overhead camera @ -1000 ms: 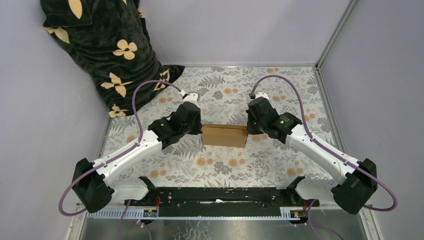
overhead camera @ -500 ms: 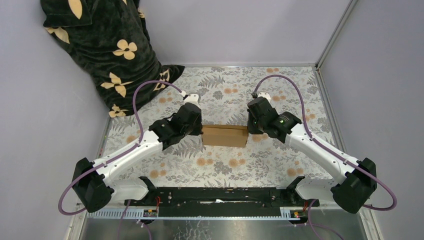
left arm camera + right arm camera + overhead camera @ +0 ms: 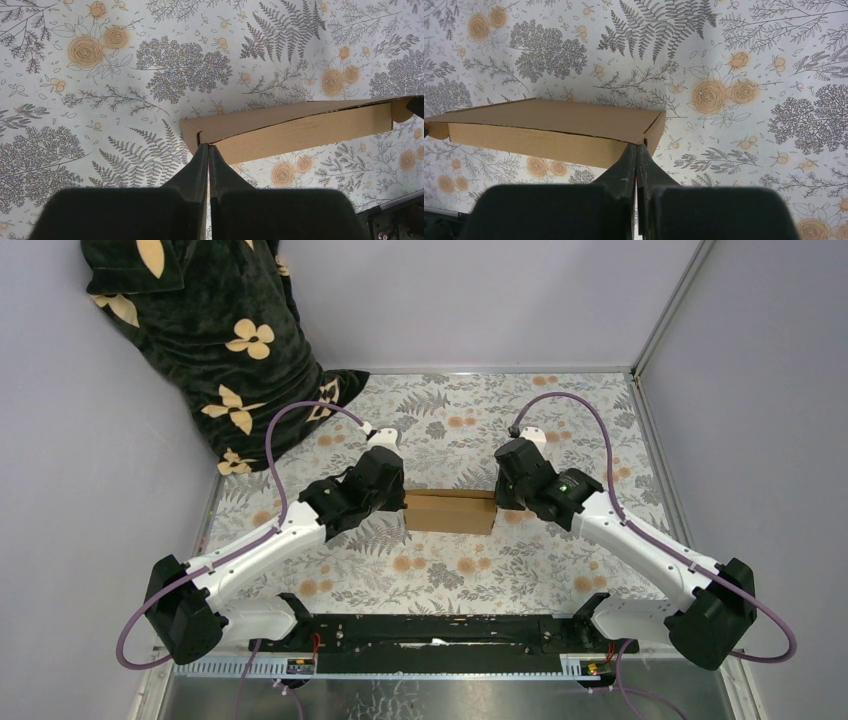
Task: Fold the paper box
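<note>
- Working on a shallow cardboard box (image 3: 449,511), held up in the air above the flowered cloth (image 3: 450,570) with its lid down, between the two arms.
- Gripping its left end with the left gripper (image 3: 208,147): jaws shut on the thin cardboard edge, tips at that end's corner right by the lid seam.
- Meeting its right end the same way with the right gripper (image 3: 637,147): jaws shut on the thin cardboard at the corner.
- Might skid or spin the box on the smooth cloth by pushing harder from one end than the other.
- Could dent or buckle a corner by driving narrow tips into thin corrugated board.
- Could also slip a tip into the seam and lever the lid back up.
- Looks nearly finished, but shows a dark gap along the front seam in both wrist views, so may spring open once the tips draw off.
- Plain brown, matte, unprinted board: long, low and rectangular, with crisp folded edges and a rounded tab at the far end in each wrist view.
- Printed cloth lying flat, patterned with ferns and pale orange roses.
- Dark plush blanket (image 3: 200,330) with cream flowers, heaped in the far left corner, well apart from the box.
</note>
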`<state>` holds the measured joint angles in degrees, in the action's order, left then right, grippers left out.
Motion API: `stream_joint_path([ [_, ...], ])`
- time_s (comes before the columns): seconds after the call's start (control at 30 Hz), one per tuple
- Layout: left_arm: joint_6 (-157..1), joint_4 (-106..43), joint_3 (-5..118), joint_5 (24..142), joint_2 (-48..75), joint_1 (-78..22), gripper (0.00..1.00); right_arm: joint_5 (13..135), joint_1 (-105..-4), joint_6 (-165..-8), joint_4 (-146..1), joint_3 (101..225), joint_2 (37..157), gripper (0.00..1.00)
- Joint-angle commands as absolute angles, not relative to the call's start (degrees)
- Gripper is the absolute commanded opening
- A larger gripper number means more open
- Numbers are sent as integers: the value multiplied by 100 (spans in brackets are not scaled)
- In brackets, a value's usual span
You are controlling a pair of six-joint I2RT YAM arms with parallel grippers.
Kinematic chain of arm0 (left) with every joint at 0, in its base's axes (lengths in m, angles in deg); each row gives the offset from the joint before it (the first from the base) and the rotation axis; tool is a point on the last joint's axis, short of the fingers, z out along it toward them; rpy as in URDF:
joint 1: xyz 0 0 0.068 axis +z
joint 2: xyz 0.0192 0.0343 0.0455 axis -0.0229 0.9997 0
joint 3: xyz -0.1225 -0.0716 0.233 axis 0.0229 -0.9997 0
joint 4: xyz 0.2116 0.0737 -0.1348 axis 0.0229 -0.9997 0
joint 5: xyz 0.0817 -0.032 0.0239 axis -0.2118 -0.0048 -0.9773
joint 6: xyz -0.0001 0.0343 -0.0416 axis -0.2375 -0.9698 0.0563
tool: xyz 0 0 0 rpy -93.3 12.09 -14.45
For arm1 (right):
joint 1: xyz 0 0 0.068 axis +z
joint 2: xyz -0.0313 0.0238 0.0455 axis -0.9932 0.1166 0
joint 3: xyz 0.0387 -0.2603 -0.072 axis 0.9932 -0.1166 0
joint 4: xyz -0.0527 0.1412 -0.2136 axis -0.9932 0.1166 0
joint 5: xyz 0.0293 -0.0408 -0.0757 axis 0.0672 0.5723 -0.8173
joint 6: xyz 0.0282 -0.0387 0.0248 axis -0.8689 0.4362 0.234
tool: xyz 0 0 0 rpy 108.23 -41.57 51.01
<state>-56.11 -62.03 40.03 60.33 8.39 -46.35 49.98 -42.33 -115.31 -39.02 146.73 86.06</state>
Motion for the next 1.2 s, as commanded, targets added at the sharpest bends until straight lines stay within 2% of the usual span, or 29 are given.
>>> stream_joint_path([
  [0.0, -5452, -6219, 4077, 6304, 963, -4794, 4, 4976, -4084, -11758, -4022, 14451, 8494, 0],
  [1.17, -5376, -6309, 4244, 6170, 1081, -4925, 3, 4715, -4000, -10956, -4054, 13902, 8264, 0],
])
